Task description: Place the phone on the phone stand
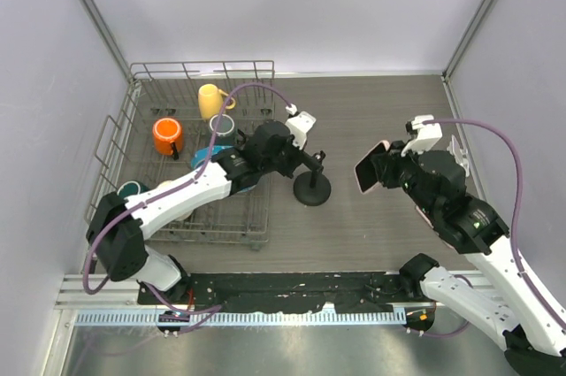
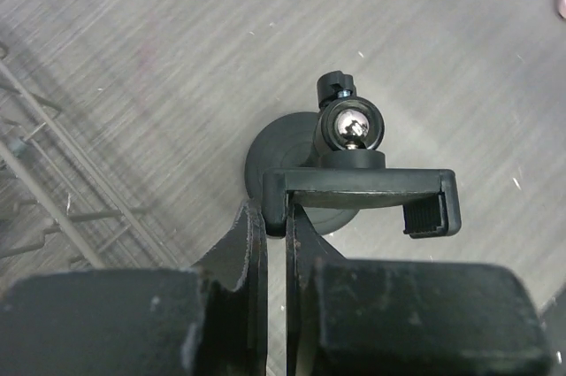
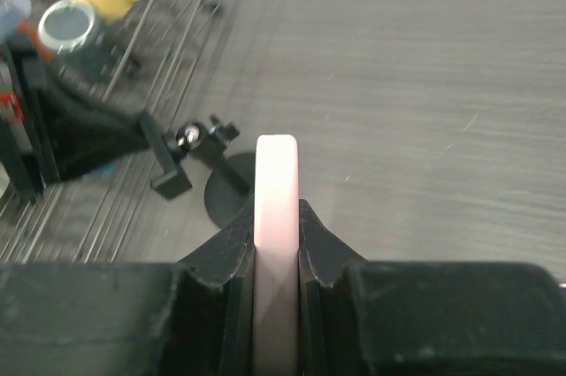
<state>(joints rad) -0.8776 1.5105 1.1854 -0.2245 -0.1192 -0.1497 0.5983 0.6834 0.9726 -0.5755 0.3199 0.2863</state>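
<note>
At the frame's left stood a wire rack. At centre, the left gripper seemed pinched on the clamp of the phone stand. Right of it, the right gripper gripped the phone edgewise, held apart from the stand.

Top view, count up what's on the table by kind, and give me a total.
Mugs: 4 (yellow mug, orange mug, silver-rimmed mug, dark green mug)
Wire rack: 1
Phones: 2
Phone stand: 1
Total: 8, plus a teal piece half hidden by the left arm and a white piece half hidden by the right arm that I cannot name.
</note>
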